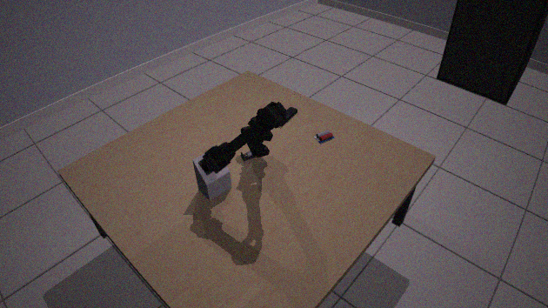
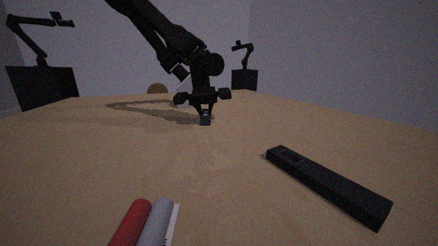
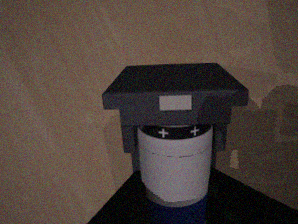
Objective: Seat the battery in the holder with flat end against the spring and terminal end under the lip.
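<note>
Under the lip, the battery (image 3: 175,167) shows two plus signs.

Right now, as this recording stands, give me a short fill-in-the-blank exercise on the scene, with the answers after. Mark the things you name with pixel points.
The gripper (image 1: 259,155) (image 2: 205,112) is shut on the ____. Two ____ signs show on the dark band (image 3: 178,133). The terminal end is hidden under the holder's ____. The cylinder beside the grey one (image 2: 155,220) is ____.

Missing words: battery; plus; lip; red.

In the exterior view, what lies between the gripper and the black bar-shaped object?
In the exterior view, only bare wooden tabletop shows between the gripper and the black bar-shaped object.
</note>
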{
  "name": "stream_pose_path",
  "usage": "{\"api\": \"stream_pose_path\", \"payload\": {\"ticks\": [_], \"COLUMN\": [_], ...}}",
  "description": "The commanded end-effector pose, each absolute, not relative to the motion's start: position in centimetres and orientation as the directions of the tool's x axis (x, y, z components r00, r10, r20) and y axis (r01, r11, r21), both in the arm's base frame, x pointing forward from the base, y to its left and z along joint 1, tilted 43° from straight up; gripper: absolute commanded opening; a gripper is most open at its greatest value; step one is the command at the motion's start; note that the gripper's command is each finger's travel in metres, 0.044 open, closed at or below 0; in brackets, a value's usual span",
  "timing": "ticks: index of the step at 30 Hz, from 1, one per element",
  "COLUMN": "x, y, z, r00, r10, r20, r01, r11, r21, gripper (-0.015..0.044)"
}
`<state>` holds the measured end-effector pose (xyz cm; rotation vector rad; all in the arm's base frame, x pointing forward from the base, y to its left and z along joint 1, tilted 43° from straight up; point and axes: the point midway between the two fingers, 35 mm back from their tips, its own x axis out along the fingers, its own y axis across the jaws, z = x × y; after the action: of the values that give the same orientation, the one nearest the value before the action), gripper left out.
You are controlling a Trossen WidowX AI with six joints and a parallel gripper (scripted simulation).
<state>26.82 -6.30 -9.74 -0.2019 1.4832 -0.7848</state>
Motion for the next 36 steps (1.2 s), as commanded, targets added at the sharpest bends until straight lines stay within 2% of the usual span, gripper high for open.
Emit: {"api": "stream_pose_path", "payload": {"ticks": [1,5,9,22,32,36], "x": [26.9,26.9,26.9,27.0,27.3,27.3], "y": [-6.3,-6.3,-6.3,-5.2,-0.2,-0.1], "z": [-9.7,-9.8,-9.8,-8.7,-3.3,-3.3], "r00": [-0.102,-0.098,-0.098,-0.099,-0.099,-0.099], "r10": [-0.579,-0.580,-0.580,-0.577,-0.574,-0.574], "r20": [-0.809,-0.808,-0.808,-0.811,-0.813,-0.813], "r01": [0.341,0.342,0.342,0.345,0.345,0.345], "r11": [0.743,0.743,0.743,0.744,0.746,0.746], "r21": [-0.575,-0.575,-0.575,-0.572,-0.569,-0.569], "gripper": [0.0077,0.0077,0.0179,0.0179,0.0440,0.0440]}}
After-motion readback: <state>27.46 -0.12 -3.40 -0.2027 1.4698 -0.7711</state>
